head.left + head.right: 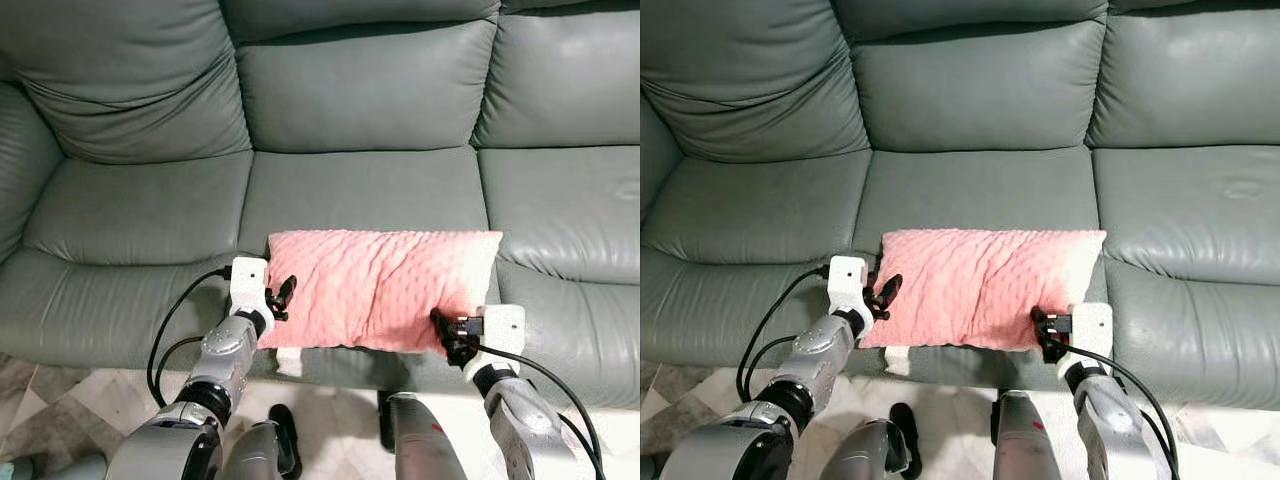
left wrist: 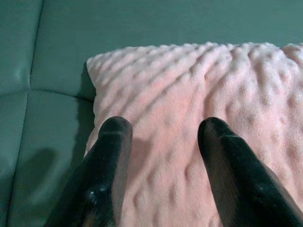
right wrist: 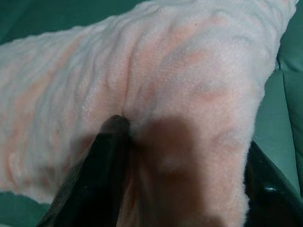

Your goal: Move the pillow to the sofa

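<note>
You have the pink pillow [image 1: 385,288] lying flat on the front edge of the grey-green sofa [image 1: 360,180], on its middle seat cushion. At its 9 o'clock end your left pincer [image 1: 280,297] sits spread; at 4 o'clock your right pincer [image 1: 445,335] pinches the pillow's corner.

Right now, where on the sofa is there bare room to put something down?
The sofa's left seat and right seat are bare, as is the middle seat behind the pillow. The middle seat's front edge is crowded.
</note>
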Available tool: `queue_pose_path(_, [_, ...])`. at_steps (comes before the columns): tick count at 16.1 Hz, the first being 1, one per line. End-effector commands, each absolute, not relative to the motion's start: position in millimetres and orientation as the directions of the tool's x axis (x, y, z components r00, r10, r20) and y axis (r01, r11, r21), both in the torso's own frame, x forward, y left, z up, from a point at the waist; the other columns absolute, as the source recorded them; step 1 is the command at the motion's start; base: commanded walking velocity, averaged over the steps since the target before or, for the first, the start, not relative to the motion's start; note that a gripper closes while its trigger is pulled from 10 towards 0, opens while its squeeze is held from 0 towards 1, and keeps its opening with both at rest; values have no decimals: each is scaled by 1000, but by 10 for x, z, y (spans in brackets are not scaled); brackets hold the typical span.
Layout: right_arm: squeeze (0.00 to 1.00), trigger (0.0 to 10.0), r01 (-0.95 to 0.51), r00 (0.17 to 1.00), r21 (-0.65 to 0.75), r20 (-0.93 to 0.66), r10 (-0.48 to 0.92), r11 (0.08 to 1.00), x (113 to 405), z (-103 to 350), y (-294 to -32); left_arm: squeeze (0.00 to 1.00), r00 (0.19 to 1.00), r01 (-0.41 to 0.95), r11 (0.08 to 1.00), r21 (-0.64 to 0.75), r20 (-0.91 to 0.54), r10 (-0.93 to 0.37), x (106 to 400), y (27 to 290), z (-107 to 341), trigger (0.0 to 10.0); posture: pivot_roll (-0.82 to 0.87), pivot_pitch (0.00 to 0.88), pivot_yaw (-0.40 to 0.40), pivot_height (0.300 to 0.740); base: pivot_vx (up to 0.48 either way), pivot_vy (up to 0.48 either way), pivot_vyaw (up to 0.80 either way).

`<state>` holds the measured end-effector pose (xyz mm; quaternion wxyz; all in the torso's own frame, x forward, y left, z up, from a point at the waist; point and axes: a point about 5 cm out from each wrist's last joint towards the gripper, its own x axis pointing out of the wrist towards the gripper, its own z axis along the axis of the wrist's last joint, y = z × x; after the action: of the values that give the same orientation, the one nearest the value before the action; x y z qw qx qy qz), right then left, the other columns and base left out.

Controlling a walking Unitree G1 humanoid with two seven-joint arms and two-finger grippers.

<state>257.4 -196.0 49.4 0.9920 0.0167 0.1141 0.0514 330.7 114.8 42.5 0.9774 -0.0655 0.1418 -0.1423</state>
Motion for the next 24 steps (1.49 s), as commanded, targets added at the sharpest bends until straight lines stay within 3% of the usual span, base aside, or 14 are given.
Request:
queue_pose_path(1, [1000, 10000, -99, 949, 108, -288, 127, 989, 2499, 316, -1915, 1000, 917, 225, 960, -165, -296, -266, 3204, 1302, 293, 10000, -148, 417, 166, 740, 0, 0, 0])
queue_pose_path(9, [1000, 10000, -88, 962, 136, -245, 120, 987, 2881, 365, -1877, 976, 922, 214, 967, -138, -298, -246, 3081, 1432, 201, 10000, -87, 417, 175, 740, 0, 0, 0])
queue_pose_path(10, [1000, 10000, -83, 965, 130, -237, 112, 988, 2903, 386, -1893, 0, 919, 226, 964, -138, -299, -258, 3069, 1422, 194, 10000, -87, 417, 172, 740, 0, 0, 0])
queue_pose_path(17, [1000, 10000, 44, 947, -78, -315, -67, 996, 2618, 269, -2082, 0, 893, 292, 944, -154, -310, -327, 2956, 1415, 118, 10000, -100, 362, 167, 740, 0, 0, 0])
queue_pose_path(19, [1000, 10000, 61, 942, -102, -323, -91, 993, 2566, 259, -2076, 0, 900, 233, 949, -211, -324, -292, 2963, 1484, 107, 10000, -115, 321, 164, 740, 0, 0, 0])
queue_pose_path(22, [1000, 10000, 77, 941, -162, -313, -126, 984, 2589, 308, -2061, 0, 903, 276, 939, -207, -277, -327, 3010, 1482, 205, 10000, -127, 248, 160, 740, 0, 0, 0])
queue_pose_path(24, [1000, 10000, 34, 960, -141, -271, -72, 989, 2691, 438, -1901, 0, 914, 286, 935, -211, -232, -332, 3060, 1536, 313, 10000, -145, 159, 151, 740, 0, 0, 0])
